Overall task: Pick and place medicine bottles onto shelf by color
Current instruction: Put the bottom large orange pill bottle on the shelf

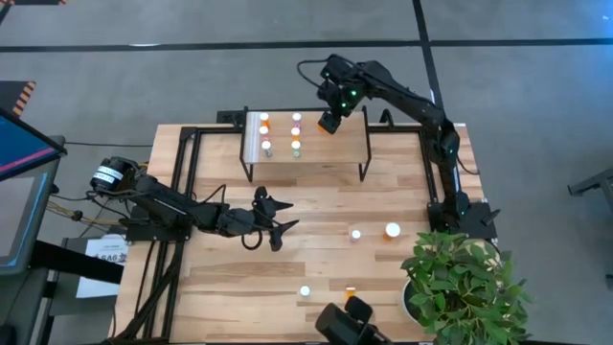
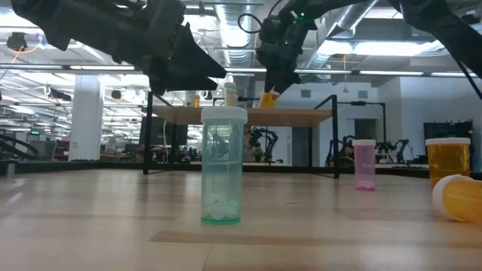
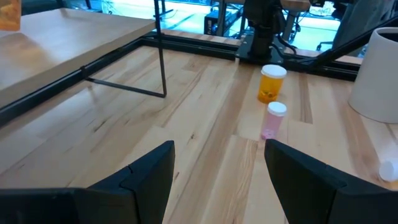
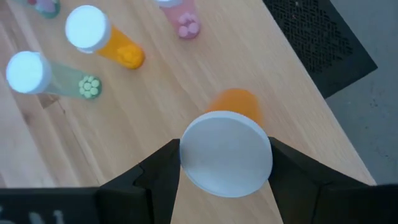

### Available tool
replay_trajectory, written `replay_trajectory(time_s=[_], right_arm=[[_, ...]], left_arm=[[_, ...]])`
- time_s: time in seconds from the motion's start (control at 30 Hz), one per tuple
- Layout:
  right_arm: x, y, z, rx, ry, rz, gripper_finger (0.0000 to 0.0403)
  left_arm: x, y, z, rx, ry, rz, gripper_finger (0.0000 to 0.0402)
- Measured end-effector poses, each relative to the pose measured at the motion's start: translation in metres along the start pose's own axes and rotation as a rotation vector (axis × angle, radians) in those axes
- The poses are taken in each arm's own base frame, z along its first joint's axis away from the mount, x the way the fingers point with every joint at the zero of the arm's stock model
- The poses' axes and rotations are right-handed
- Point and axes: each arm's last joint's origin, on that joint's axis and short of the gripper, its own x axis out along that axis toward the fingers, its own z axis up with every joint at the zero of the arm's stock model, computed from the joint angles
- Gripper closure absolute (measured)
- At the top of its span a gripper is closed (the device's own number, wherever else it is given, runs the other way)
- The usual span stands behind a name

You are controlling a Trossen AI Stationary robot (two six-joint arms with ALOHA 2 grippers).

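Note:
My right gripper (image 1: 329,122) is over the shelf (image 1: 335,153), near its far right part, shut on an orange medicine bottle (image 2: 268,98) with a white cap. Several bottles stand on the shelf top in two rows (image 1: 296,127); the right wrist view shows an orange one (image 4: 102,40), a green one (image 4: 50,78) and a pink one (image 4: 180,15). My left gripper (image 1: 278,225) hovers open over the middle of the table. On the table stand a pink bottle (image 1: 355,233), a wider orange bottle (image 1: 393,230) and a green bottle (image 2: 223,165). Another orange bottle (image 2: 461,197) lies on its side. My right gripper pinches the orange bottle by its white cap (image 4: 193,155), one finger on each side of the cap's rim. The fingers come from above, pointing down. The orange body (image 4: 236,102) hangs below them, slightly tilted, close over the shelf top; I cannot tell whether its base touches.
A potted plant (image 1: 460,287) in a white pot (image 3: 379,74) fills the table's near right corner. A black frame (image 1: 192,144) runs along the table's edges. The shelf's thin black legs (image 3: 163,56) stand on the table. A dark device (image 1: 345,324) sits at the near edge.

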Motion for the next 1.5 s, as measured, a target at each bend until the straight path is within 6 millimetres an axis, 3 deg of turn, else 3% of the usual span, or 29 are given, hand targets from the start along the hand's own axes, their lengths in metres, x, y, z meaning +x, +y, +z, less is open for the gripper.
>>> replay_trajectory(time_s=[1.5], right_arm=[[0.003,0.0067,0.0002,-0.033,0.008,0.009,0.0165]], left_arm=[[-0.0001,-0.0006,-0.0001,-0.018,0.004,-0.016,0.0164]])
